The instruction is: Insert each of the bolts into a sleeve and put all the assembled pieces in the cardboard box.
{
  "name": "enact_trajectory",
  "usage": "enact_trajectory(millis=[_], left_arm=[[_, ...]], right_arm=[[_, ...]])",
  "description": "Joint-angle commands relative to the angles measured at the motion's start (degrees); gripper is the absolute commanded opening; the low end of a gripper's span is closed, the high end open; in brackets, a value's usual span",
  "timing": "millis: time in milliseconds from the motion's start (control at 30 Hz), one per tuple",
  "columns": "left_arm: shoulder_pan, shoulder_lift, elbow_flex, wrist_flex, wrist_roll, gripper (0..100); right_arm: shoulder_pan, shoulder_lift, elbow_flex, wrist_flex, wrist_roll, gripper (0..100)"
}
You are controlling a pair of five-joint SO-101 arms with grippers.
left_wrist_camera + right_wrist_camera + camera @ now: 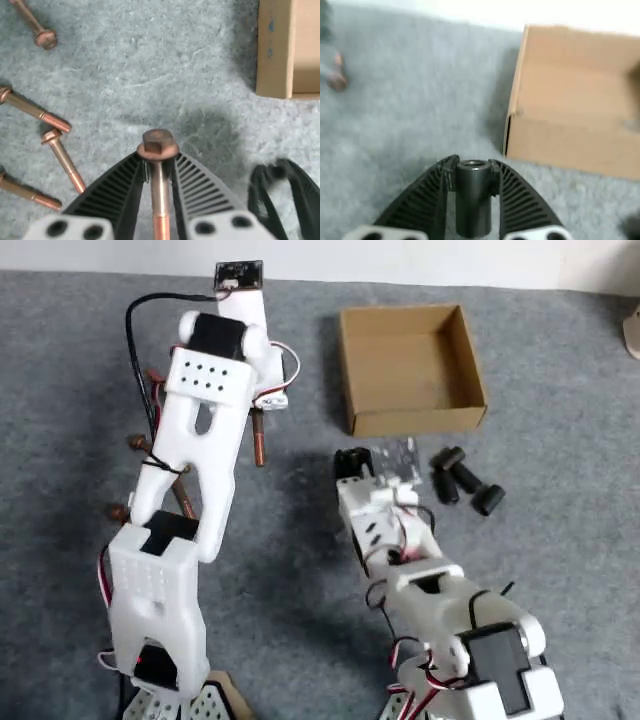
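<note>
Far left on the grey carpet (560, 590): noted loose bolts (62, 160) lying flat, well apart from the box. Next over, found the left gripper (159, 162) clamped on a copper bolt (157, 144) just under its hex head, shank running back between the fingers. At centre, found the right gripper (472, 167) clamped round a black sleeve (472, 200), open bore showing at its free end. Further right, logged spare sleeves (465, 480) on the carpet near the cardboard box (415, 420), which is empty. Judged step: first mating, nothing assembled yet. Next move calls for bringing bolt tip to bore, keeping the axes in line, then pushing home. Risk of jamming if tilted.
</note>
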Motion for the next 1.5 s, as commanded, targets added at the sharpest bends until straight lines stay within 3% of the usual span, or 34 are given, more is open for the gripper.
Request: enact_trajectory(millis=[0, 267, 433, 667, 967, 1167, 1467], left_arm=[[-0.2, -4.4, 1.2, -3.3, -0.3, 0], [1.0, -10.1, 1.6, -2.2, -1.1, 0], [1.3, -11.0, 3.2, -3.7, -2.7, 0], [4.8, -11.8, 18.1, -24.7, -5.6, 0], [5.3, -20.3, 32.7, -43.3, -6.3, 0], [5.8, -32.3, 51.3, -60.4, 6.2, 0], [6.1, -44.1, 75.6, -83.5, 7.6, 0]], right_arm=[[-0.4, -2.9, 4.5, -17.8, -0.6, 0.5], [-0.9, -2.9, 8.9, -31.3, 5.7, 0.5], [-2.8, -2.8, 12.4, -32.9, 8.4, 0.5], [-5.1, -2.8, 12.7, -32.7, 8.6, 0.5], [-5.1, -2.8, 12.7, -32.7, 8.6, 0.5], [-6.1, -2.8, 12.7, -30.5, 8.6, 0.5], [-6.9, -2.8, 12.3, -28.1, 8.6, 0.5]])
